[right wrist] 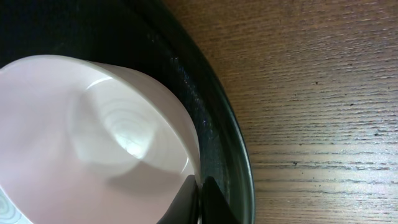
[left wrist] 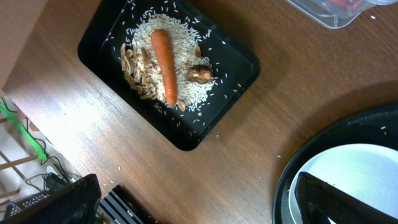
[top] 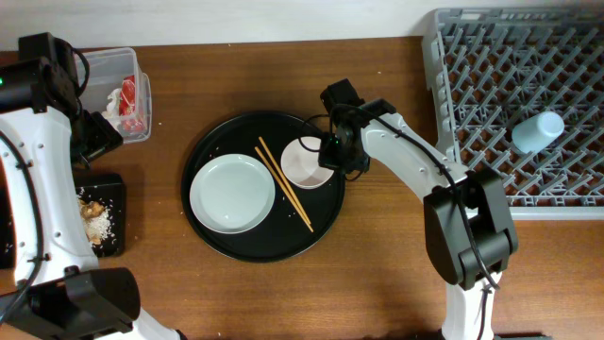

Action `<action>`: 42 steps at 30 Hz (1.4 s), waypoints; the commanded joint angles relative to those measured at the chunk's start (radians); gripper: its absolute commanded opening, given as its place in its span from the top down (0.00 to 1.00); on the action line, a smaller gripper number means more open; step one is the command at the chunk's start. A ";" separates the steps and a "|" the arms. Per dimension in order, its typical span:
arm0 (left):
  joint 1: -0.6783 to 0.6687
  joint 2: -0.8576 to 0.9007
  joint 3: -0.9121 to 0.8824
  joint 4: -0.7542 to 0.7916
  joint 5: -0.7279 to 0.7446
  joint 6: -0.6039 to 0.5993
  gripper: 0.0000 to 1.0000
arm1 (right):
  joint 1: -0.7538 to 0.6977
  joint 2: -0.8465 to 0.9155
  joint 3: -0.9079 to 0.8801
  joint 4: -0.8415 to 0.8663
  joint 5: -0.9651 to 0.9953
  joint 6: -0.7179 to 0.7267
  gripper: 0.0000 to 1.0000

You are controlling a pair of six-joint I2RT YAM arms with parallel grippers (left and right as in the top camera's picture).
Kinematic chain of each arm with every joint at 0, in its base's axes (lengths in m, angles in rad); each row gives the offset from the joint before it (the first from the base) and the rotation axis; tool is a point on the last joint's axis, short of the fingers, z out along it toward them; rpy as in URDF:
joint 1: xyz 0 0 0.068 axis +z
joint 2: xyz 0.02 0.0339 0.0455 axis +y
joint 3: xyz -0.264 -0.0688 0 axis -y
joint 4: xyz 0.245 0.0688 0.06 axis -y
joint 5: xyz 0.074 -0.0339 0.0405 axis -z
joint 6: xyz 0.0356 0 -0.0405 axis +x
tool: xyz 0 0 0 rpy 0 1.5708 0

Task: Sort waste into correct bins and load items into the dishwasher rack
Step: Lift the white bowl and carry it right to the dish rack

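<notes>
- Waste looks sorted: carrot (left wrist: 165, 65) and rice (left wrist: 183, 43) lie in the flat black tray (left wrist: 236, 65), red wrapper (top: 132, 99) in the clear tub (top: 132, 61)
- Light-blue cup (top: 538, 130) lies in the dishwasher rack (top: 472, 76)
- Not yet loaded: white plate (top: 231, 194), chopsticks (top: 283, 184) and small white bowl (top: 304, 162), all on the round black tray (top: 255, 247)
- Right gripper (right wrist: 200, 186): jaws pinched on the small white bowl's rim
- Left gripper (left wrist: 193, 199): jaws wide apart above the worktop (top: 377, 283), holding nothing
- Tissue (top: 115, 102) is hard to make out; the rack is cut off at the picture's edge

A robotics lab was suggested: a dishwasher rack (top: 491, 57) was set on a wooden table (top: 377, 274), and loose cables (left wrist: 25, 134) were seen past its edge.
</notes>
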 commanded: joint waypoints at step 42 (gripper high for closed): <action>0.004 -0.013 0.003 -0.001 -0.003 -0.012 0.01 | -1.087 0.182 0.771 -0.102 0.696 -0.615 0.96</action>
